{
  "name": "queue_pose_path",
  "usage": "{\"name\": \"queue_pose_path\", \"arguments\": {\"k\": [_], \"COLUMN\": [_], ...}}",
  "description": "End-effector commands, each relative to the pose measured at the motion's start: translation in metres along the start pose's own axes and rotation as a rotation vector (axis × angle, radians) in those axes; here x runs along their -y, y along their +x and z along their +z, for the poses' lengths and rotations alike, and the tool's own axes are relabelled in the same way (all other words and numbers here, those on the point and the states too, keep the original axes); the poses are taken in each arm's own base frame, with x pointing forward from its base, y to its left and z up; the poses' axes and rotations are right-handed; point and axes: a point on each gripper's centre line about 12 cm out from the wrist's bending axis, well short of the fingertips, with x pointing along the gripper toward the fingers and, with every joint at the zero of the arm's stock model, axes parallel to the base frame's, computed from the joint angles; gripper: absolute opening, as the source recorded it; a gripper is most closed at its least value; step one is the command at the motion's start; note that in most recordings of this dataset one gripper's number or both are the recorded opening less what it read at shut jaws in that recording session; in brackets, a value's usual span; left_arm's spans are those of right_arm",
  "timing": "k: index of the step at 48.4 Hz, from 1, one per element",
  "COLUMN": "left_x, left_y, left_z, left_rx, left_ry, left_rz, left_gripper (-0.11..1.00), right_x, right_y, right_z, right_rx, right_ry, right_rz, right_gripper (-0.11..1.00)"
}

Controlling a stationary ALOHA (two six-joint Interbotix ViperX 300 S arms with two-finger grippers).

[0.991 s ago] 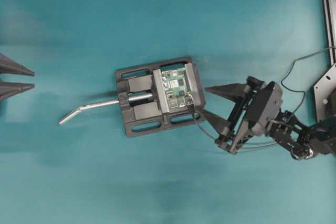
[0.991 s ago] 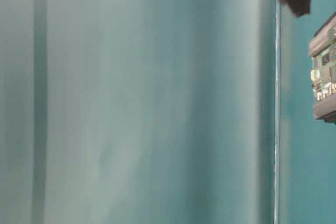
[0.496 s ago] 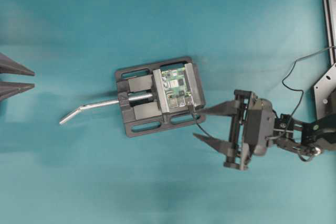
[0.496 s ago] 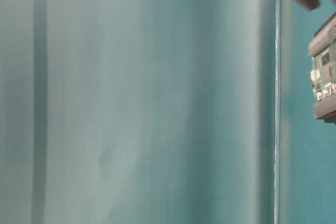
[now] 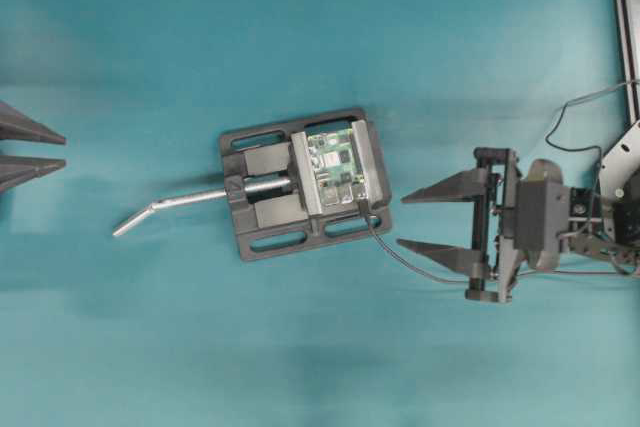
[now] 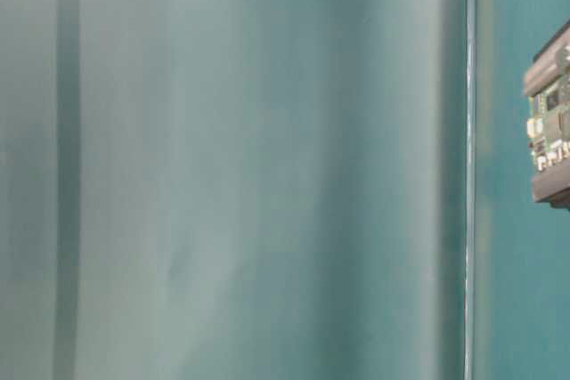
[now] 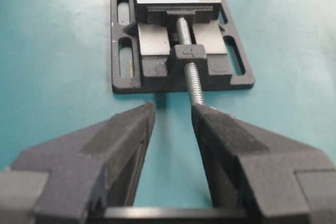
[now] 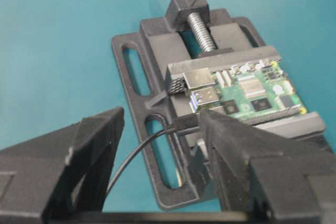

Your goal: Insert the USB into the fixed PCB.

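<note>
Green PCB (image 5: 336, 168) sat clamped in the vise (image 5: 300, 184) with the USB (image 8: 181, 125) seemingly plugged into its near edge, so the task looked done, both the right gripper (image 5: 432, 218) and left gripper (image 5: 55, 149) empty, jaws wide.

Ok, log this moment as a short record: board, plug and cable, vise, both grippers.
fixed PCB: green board clamped in the vise
USB: plug at the board's edge, looks seated; black cable trails over the table toward the right arm
black vise: flat on the teal table, bent silver handle pointing left
right gripper: open, empty, to the right of the vise, touching nothing
left gripper: open, empty, facing the vise screw from a distance
</note>
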Motion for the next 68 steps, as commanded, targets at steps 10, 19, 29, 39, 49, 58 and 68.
{"name": "queue_pose_path", "arguments": {"k": [10,19,29,39,49,58,68], "left_x": [0.001,0.001,0.001,0.001,0.001,0.001,0.001], "left_y": [-0.001,-0.001,-0.001,-0.001,-0.001,0.000,-0.001], "left_z": [0.011,0.011,0.011,0.010,0.010,0.010,0.011], "left_rx": [0.024,0.024,0.024,0.023,0.023,0.021,0.024], "left_ry": [0.002,0.002,0.002,0.002,0.002,0.002,0.002], "left_rz": [-0.004,-0.004,-0.004,-0.004,-0.004,-0.004,-0.004], "left_gripper": [0.46,0.46,0.46,0.46,0.46,0.46,0.46], "right_x": [0.019,0.033,0.055,0.069,0.073,0.074,0.082], "right_y": [-0.009,-0.020,-0.041,-0.070,-0.096,-0.115,-0.135], "right_z": [0.021,0.025,0.029,0.027,0.016,0.002,0.005], "right_rx": [0.062,0.067,0.094,0.146,0.130,0.104,0.232], "right_ry": [0.001,-0.025,-0.025,0.001,0.034,0.036,0.003], "right_rz": [-0.007,-0.004,-0.028,-0.039,0.014,0.062,0.047], "right_gripper": [0.64,0.64,0.63,0.63,0.63,0.63,0.63]}}
